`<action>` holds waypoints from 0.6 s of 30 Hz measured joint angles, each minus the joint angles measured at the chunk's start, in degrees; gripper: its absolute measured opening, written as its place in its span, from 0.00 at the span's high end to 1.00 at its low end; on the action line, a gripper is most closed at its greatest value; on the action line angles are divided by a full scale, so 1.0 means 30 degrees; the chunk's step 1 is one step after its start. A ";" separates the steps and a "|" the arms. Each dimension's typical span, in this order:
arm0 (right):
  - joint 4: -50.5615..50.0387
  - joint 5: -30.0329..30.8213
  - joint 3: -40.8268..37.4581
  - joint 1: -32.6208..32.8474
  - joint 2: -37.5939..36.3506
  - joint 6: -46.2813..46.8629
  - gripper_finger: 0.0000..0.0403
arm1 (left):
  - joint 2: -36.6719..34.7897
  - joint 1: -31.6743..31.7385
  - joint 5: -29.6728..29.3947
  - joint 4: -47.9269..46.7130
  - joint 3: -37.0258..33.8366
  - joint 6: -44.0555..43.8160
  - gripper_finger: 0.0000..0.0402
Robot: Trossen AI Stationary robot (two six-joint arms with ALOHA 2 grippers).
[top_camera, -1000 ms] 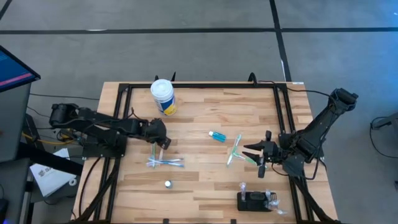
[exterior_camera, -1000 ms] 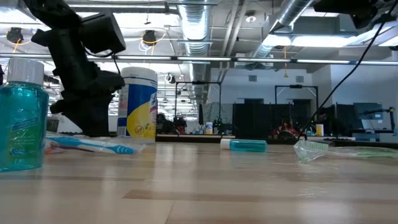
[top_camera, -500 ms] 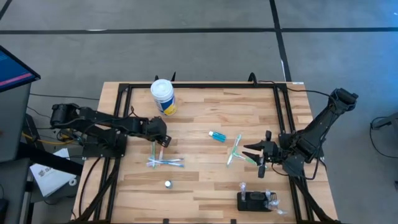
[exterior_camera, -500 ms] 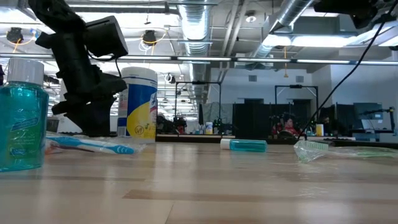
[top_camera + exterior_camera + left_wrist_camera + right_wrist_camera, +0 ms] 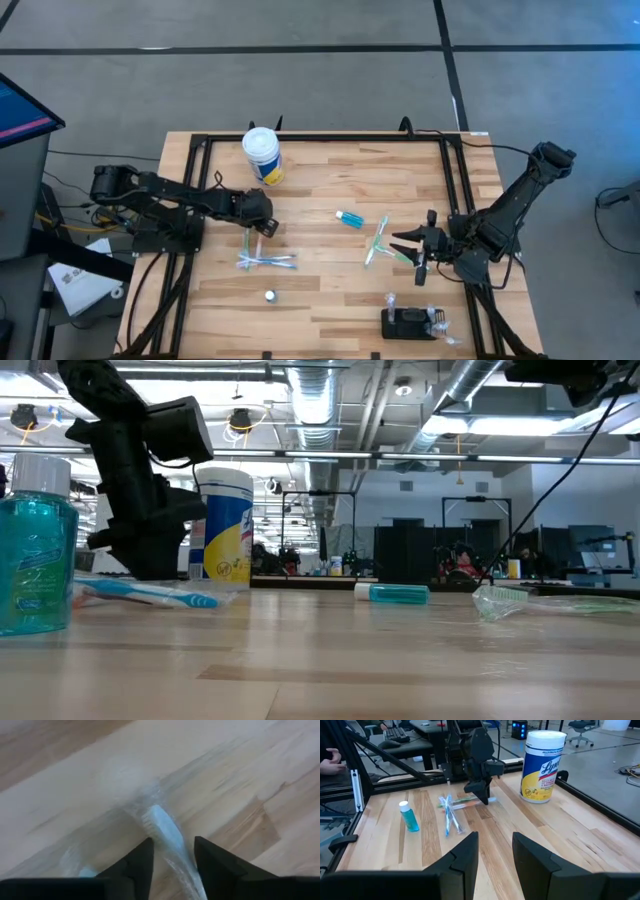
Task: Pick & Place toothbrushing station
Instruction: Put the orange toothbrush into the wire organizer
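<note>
Change: the left arm [image 5: 170, 195] has hardly moved since a second ago; in the low view it now stands slightly lower. Everything else on the table lies as before.
Left gripper [image 5: 262, 228]: low over the left-centre of the table [image 5: 330, 180], at the upper end of the brush pile [image 5: 264, 261]. In its wrist view the two fingers [image 5: 134, 867] stand apart on either side of a wrapped white-and-blue brush [image 5: 167, 837] lying on the wood; whether they press it I cannot tell.
Right gripper [image 5: 421, 249]: waiting at the right side, fingers [image 5: 460, 857] parted, nothing between them.
Station [image 5: 408, 323]: the black holder lies flat near the front edge, right of centre, on the right arm's side. It is just in front of the right gripper, apart from it, and well apart from the left gripper.
Green brushes [image 5: 379, 243]: wrapped, just left of the right gripper.
Small tube [image 5: 350, 218]: teal, mid-table.
Tub [image 5: 262, 155]: upright at the back left, behind the left gripper.
Bottle [image 5: 35, 545]: blue mouthwash with a white cap, close to the low camera.
</note>
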 joint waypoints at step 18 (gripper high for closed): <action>-0.0015 0.0000 0.0000 -0.0007 0.0000 0.0007 0.73 | -0.0007 -0.0076 -0.0214 0.1739 -0.0035 0.0925 0.98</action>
